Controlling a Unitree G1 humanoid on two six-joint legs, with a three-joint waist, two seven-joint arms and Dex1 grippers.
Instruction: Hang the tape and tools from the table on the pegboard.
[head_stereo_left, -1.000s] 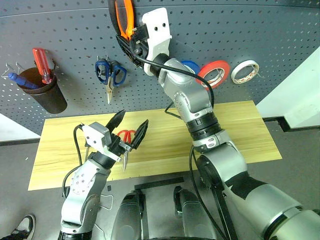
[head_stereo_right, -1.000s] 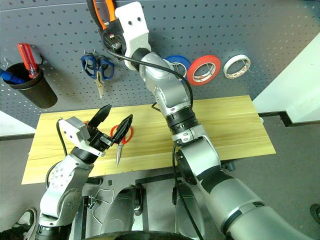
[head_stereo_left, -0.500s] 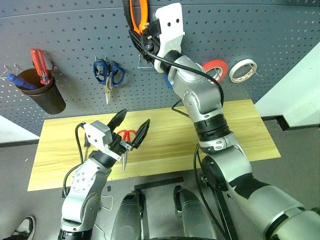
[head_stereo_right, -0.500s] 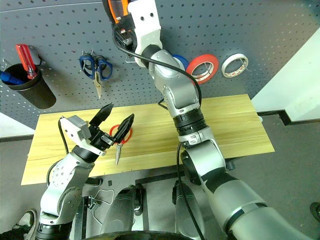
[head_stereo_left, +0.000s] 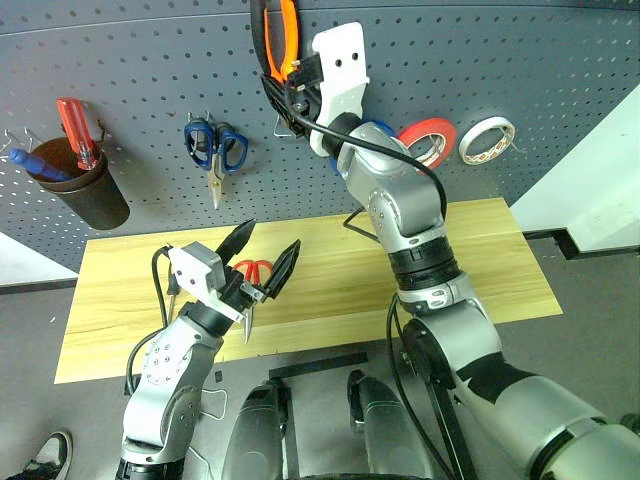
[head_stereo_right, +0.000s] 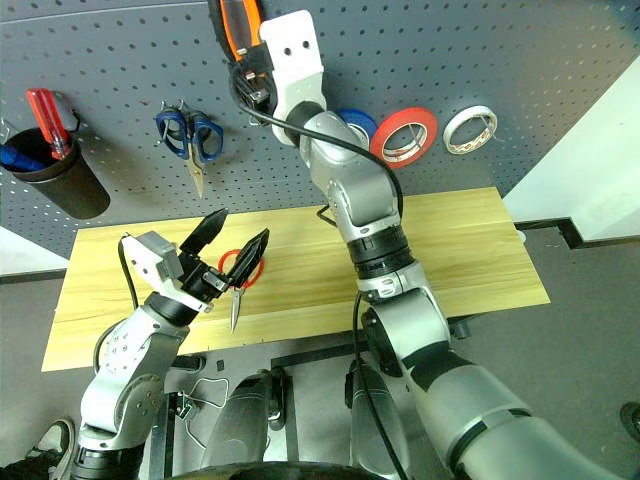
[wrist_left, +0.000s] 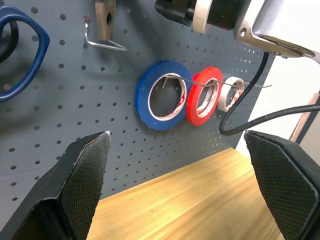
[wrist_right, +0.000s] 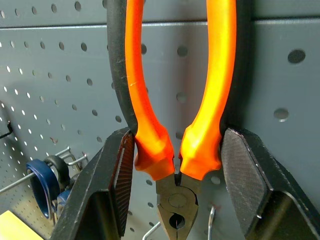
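My right gripper (head_stereo_left: 287, 82) is raised against the pegboard (head_stereo_left: 560, 60), shut on the orange-and-black pliers (head_stereo_left: 279, 35). In the right wrist view its fingers (wrist_right: 116, 185) press the two handles (wrist_right: 150, 100) from outside, and the nose points down toward a wire hook (wrist_right: 156, 229). The red tape (head_stereo_left: 432, 140) hangs on a long hook between a blue roll (wrist_left: 161, 95) and a white roll (head_stereo_left: 489, 140). Red-handled scissors (head_stereo_left: 256, 269) lie on the table (head_stereo_left: 480, 260). My left gripper (head_stereo_left: 268, 242) hovers open well above them, holding nothing.
Blue-handled scissors (head_stereo_left: 214, 146) hang on the pegboard at the left. Further left a dark cup (head_stereo_left: 92, 192) holds a red-handled screwdriver (head_stereo_left: 78, 125). The right half of the table is bare wood.
My right gripper has carried the pliers a little to the right along the pegboard. The left arm and the scissors have stayed put.
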